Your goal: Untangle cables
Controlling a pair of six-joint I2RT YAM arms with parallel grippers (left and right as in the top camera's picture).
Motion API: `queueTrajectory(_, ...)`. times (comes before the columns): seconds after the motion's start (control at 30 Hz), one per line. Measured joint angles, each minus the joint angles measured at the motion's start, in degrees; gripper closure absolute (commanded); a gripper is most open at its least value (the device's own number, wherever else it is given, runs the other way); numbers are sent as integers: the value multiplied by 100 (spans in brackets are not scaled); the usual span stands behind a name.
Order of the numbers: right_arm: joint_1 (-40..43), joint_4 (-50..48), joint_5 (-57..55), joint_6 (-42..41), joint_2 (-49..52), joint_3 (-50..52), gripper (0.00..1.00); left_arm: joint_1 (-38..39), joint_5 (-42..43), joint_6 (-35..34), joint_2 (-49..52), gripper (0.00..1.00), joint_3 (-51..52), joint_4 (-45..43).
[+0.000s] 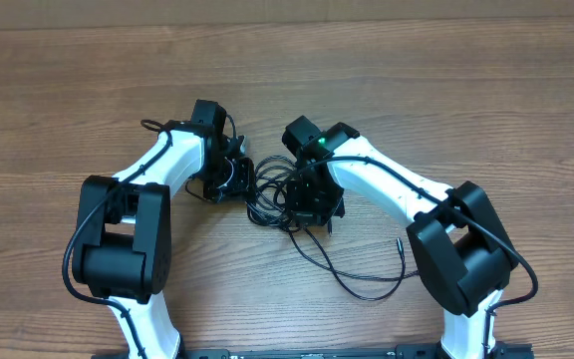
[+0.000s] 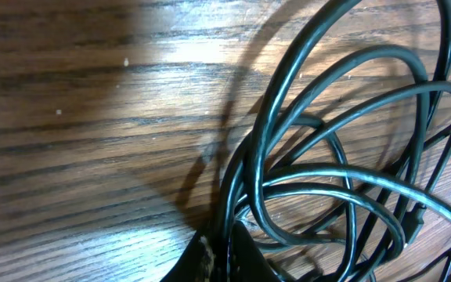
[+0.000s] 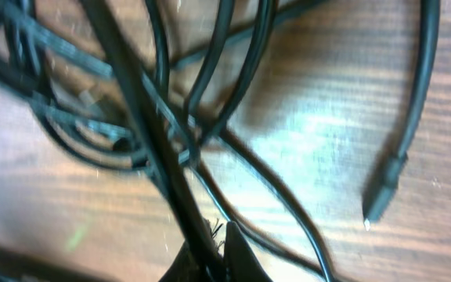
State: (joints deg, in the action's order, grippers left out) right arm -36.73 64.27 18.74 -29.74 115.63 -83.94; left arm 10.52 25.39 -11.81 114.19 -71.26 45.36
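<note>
Overhead, the cables sit in a messy knot mid-worktop, right between the two arms, with one loose strand trailing toward the right arm's base. In the wrist views, the left jaws and right jaws each look clenched on a strand. One plug end lies free.

No legible text, label, brand mark or number appears in any view: none on the cables, the left arm, the right arm or the tabletop. The only signal visible is a small lit green indicator on the right arm's wrist section; it carries no characters.
</note>
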Motion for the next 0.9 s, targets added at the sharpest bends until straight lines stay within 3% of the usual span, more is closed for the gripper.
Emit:
queueTrajectory(0.47,621,514,686,1246,-136,-72,96,0,-28,-2,4,87,0,-87)
queueTrajectory(0.9,1508,-713,1261,1432,-136,-72,96,0,-42,-2,24,84,4,-109)
